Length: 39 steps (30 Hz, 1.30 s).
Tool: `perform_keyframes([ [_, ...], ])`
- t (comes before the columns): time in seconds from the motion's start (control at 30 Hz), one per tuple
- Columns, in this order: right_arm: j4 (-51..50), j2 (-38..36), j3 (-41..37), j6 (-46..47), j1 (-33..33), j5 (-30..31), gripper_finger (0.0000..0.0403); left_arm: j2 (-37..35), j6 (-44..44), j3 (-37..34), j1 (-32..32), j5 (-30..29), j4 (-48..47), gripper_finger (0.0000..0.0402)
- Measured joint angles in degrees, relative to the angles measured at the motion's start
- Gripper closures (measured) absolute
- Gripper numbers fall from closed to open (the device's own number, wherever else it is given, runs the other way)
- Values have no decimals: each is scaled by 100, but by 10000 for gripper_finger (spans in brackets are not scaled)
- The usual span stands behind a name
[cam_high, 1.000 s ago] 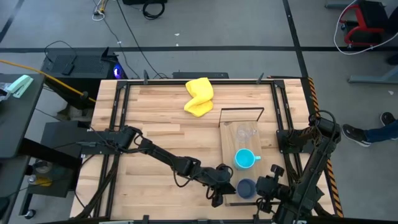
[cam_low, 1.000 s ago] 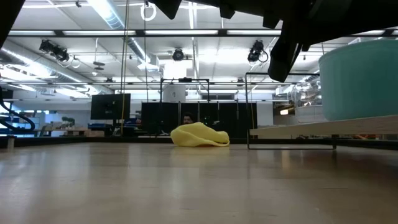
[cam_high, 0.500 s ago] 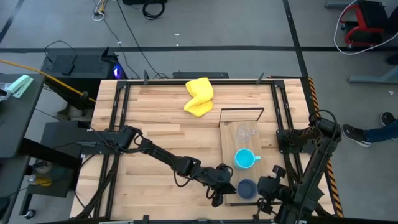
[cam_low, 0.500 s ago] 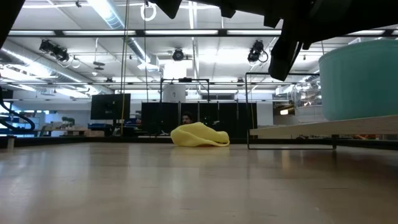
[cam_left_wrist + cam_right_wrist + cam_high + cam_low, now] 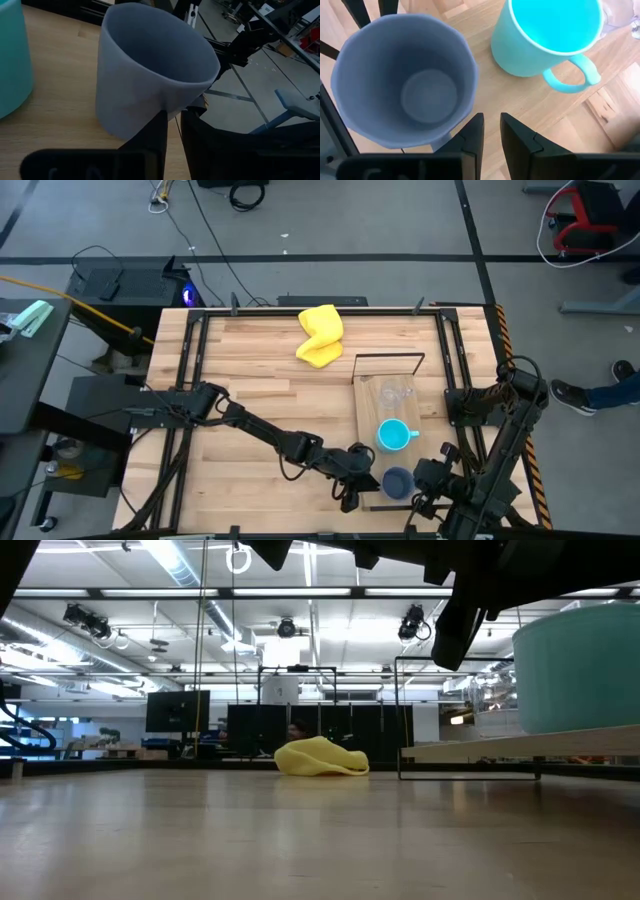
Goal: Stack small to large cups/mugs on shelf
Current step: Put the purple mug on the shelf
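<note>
The light-wood shelf point(image 5: 368, 405) lies on the table's right half, with its black wire frame point(image 5: 390, 356) at the far end. On it stand the clear glass point(image 5: 396, 392), the cyan mug point(image 5: 393, 435) and, at the near end, the grey-blue mug point(image 5: 396, 481). My left gripper point(image 5: 368, 480) is at the grey-blue mug's left side, slightly open. My right gripper point(image 5: 420, 478) is slightly open just right of that mug. In the right wrist view its fingers point(image 5: 470, 135) stand beside the handle point(image 5: 444, 141) with bare wood between them. My left gripper point(image 5: 174, 125) has the grey-blue mug's wall at its fingertips. The fingers come roughly level from the table's left. The mug stands upright with its base on the shelf board. The fingertips partly hide the place of contact.
A crumpled yellow cloth point(image 5: 320, 335) lies at the table's far middle and also shows in the low view point(image 5: 320, 757). Black frame rails run along the table's left and right sides. A person's shoe point(image 5: 575, 393) shows on the floor to the right.
</note>
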Motion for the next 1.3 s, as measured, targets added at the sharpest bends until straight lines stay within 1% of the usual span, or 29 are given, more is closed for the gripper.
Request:
perform_keyframes([
  [0.1, -91, 0, 54, 44, 37, -6, 332, 0, 0, 1, 0, 2, 0, 344],
  [0.23, -373, 0, 329, 81, 61, 65, 343, 0, 0, -1, 0, 2, -4, 346],
  [0.37, -837, 0, 629, 110, 116, 197, 362, 0, 0, -1, 0, 2, -11, 341],
  [0.57, -837, -15, 1035, -25, 428, 313, 397, 0, 2, -1, 9, 4, -13, 340],
  [0.7, -833, -17, 1295, -31, 739, 557, 395, 0, 2, -1, 15, 2, -13, 345],
  [0.8, -752, -20, 1362, -55, 977, 547, 397, 0, 2, -1, 17, 2, -13, 346],
  [0.93, -79, -19, 1332, -386, 1272, 517, 400, 0, 2, -1, 22, 2, -11, 341],
  [1.03, 339, 52, 1325, -625, 1358, 696, 400, 0, 2, -2, 26, -27, -13, 338],
  [1.3, 23, 103, 1320, -585, 1360, 756, 400, 0, 155, -7, 26, -63, -11, 346],
])
